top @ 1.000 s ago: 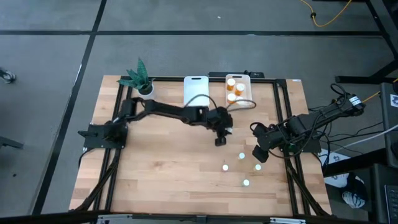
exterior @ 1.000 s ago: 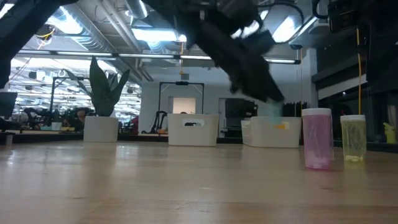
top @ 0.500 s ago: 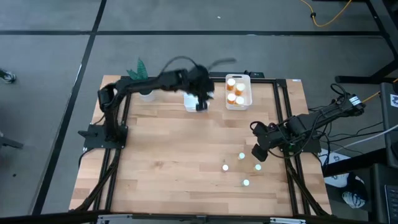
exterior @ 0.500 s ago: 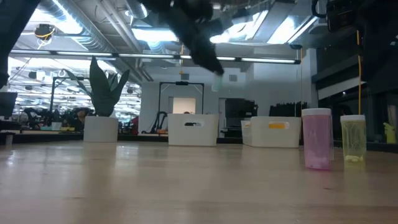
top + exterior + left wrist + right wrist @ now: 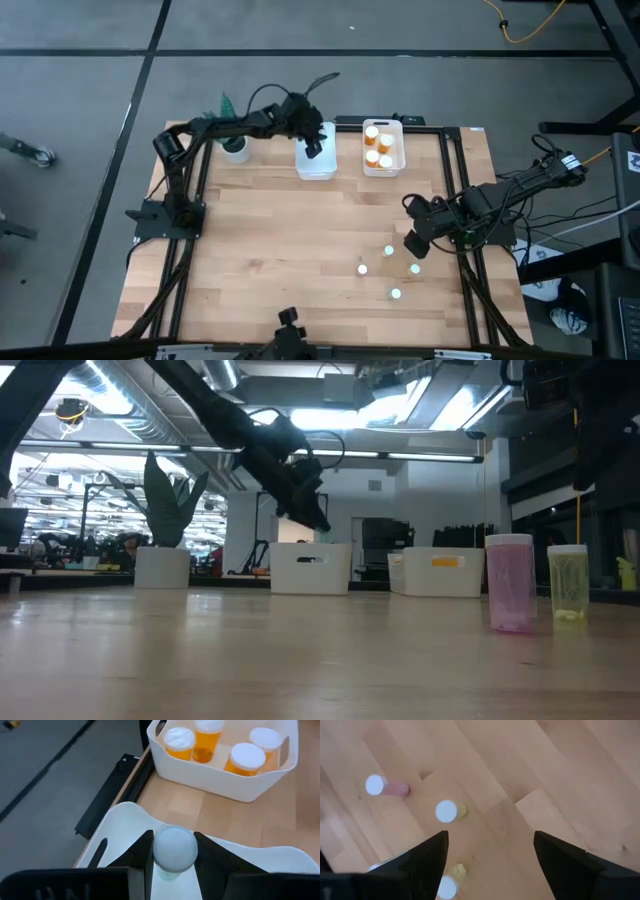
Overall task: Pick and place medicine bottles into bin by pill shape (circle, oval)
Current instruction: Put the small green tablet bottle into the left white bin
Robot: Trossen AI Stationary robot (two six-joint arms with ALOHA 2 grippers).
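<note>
Orange bottles (image 5: 200, 742), white bin (image 5: 220, 777)

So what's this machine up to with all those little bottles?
It is sorting medicine bottles into two white bins at the far edge of the table. The left gripper is shut on a small pale bottle and holds it over the left bin. The other bin already holds four orange bottles with white caps. Four small bottles stand on the table near the right gripper, which waits open above them.
</note>
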